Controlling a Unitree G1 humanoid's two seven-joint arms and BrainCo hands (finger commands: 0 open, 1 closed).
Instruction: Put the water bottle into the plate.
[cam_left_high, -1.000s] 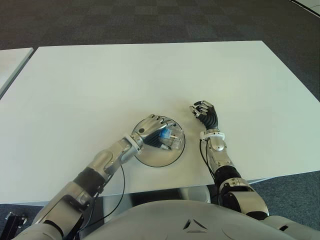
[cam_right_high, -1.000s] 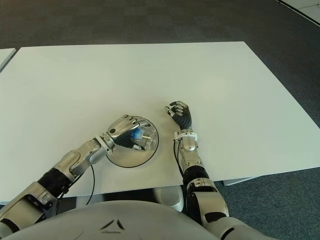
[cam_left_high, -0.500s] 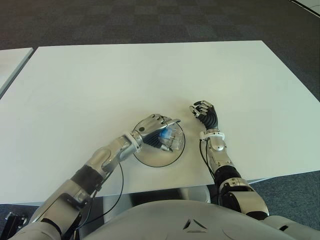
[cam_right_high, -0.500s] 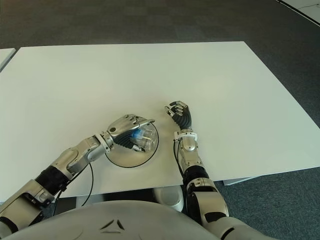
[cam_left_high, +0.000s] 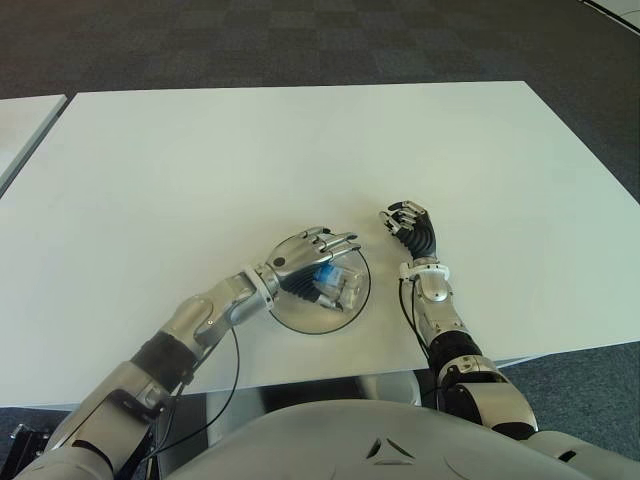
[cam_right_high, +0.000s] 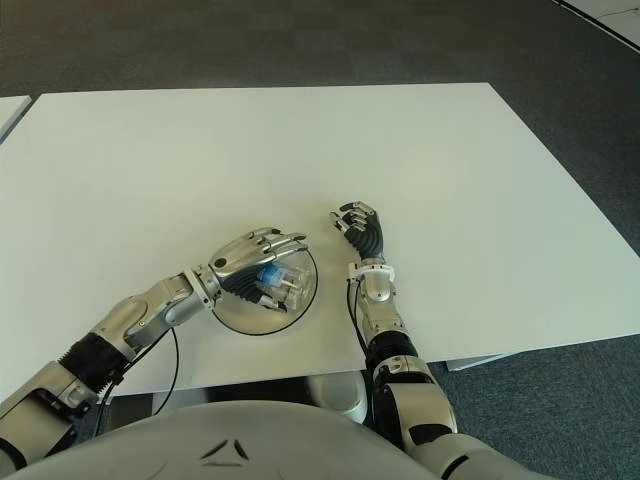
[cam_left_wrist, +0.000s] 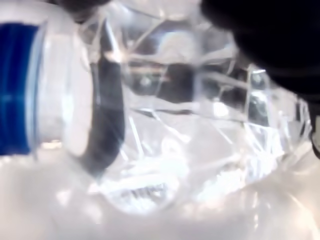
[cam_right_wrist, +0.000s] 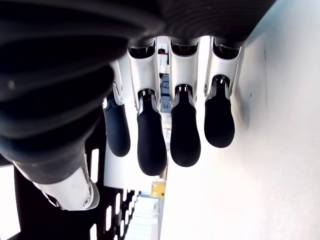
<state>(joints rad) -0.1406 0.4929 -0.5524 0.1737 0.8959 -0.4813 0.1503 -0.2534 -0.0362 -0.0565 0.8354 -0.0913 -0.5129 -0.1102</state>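
A white worktop (cam_left_high: 200, 150) seen from above, with both robot arms reaching onto it from the near edge.

The water bottle (cam_left_high: 335, 284) lies on its side inside the clear plate (cam_left_high: 300, 318), which sits near the front edge of the worktop. It is a small, clear, crumpled bottle with a blue cap or band. Its long axis runs roughly flat along the plate, blue end toward the palm and clear body pointing toward the robot's right.

The left robot hand (cam_left_high: 312, 262) is directly above the bottle, palm down, fingers (cam_left_high: 338, 240) stretched out almost straight over it. They are spread and no longer wrap the bottle; whether the palm still brushes it cannot be told. The left wrist view shows the bottle (cam_left_wrist: 165, 125) very close up, filling the picture and resting on the pale plate surface.

The right robot hand (cam_left_high: 410, 225) is just beside the plate on its right side, fingers curled, holding nothing. It is idle.

Compared with one second ago, the left fingers have uncurled: then they were closed around the bottle over the plate, half a second ago they began to open, and now they are extended. The bottle sits in the plate, so the placement looks done, and the likely remaining move is lifting the left hand clear.
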